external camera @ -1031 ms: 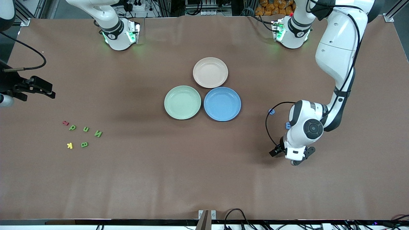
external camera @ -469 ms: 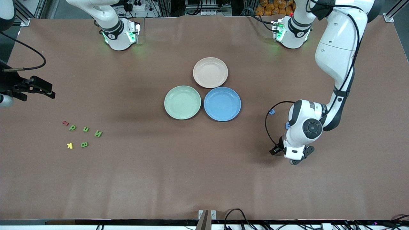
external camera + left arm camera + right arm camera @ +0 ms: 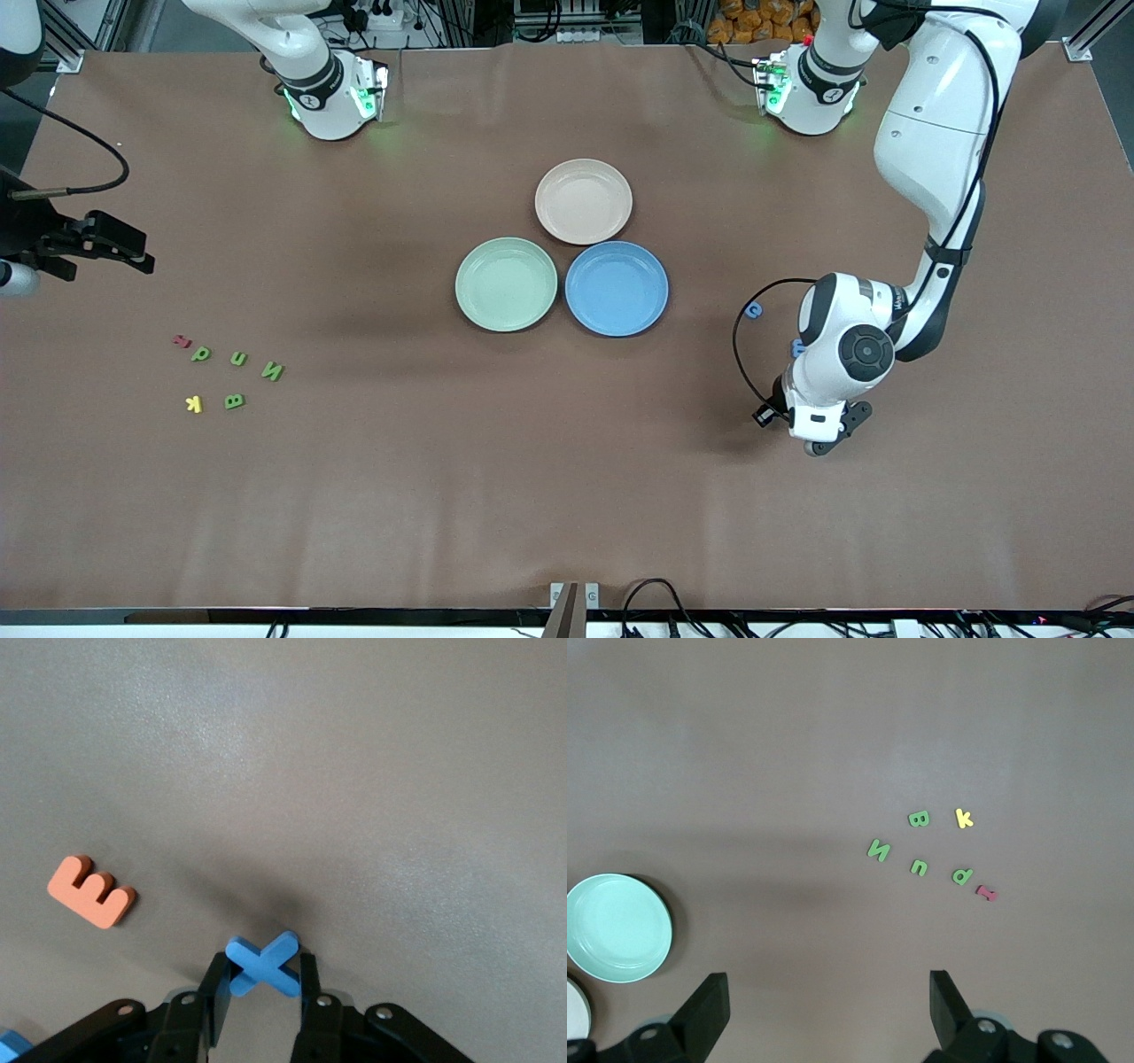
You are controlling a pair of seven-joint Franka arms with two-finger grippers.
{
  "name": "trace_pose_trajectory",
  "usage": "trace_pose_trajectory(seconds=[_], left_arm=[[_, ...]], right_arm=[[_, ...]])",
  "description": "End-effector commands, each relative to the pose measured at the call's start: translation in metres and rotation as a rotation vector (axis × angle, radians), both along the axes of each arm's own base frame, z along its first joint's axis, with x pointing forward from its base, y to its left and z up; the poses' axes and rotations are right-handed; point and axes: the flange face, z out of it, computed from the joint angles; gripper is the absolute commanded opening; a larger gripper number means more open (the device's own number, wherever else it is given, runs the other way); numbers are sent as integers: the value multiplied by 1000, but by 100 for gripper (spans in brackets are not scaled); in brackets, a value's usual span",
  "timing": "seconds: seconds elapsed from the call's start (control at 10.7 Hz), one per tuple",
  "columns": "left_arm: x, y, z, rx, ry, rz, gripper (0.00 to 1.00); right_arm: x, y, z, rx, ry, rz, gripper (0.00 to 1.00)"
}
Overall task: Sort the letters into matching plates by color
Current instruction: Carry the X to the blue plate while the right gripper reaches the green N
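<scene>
My left gripper is down at the table toward the left arm's end, shut on a blue X letter that sits between its fingers. In the front view the left hand covers that letter. An orange E lies beside it. Two more blue letters lie next to the arm. Green letters, a yellow k and a red piece lie toward the right arm's end. My right gripper hangs open high above them.
Three empty plates touch in the table's middle: pale green, blue and, nearer the robots' bases, beige-pink. A black cable loops beside the left hand.
The left gripper's fingers have closed from wide open onto the blue X, and the hand shifted slightly. The right arm has stayed still.
</scene>
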Motion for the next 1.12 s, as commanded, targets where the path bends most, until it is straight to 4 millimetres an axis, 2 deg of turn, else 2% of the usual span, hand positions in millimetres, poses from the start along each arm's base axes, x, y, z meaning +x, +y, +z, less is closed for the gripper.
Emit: trace_pose_trajectory(seconds=[0.0,0.19,0.28,0.47,0.56,0.84,1.03], left_arm=[[-2,-3,5,-6,-8,19,0],[1,-11,23,-11,-35,9,0],[0,-21,37,-14,-53,-4,0],[-13,-57,54,-9,-41,-49,0],[-21,-79,59,-9,-36,-42,0],[-54,-142,67,5,-2,-38,0],[-80,-179,72,26,33,-42,0]], right_arm=[[1,0,0,-11,-3,3,100],[1,-7,-1,-18,-1,-9,100],[3,-10,-4,-19,2,-14,100],[17,-14,-25,-21,4,-23,100],[30,-18,-48,-17,29,-33,100],[60,-21,-97,2,-19,-48,100],[71,-19,-146,64,-40,-96,100]])
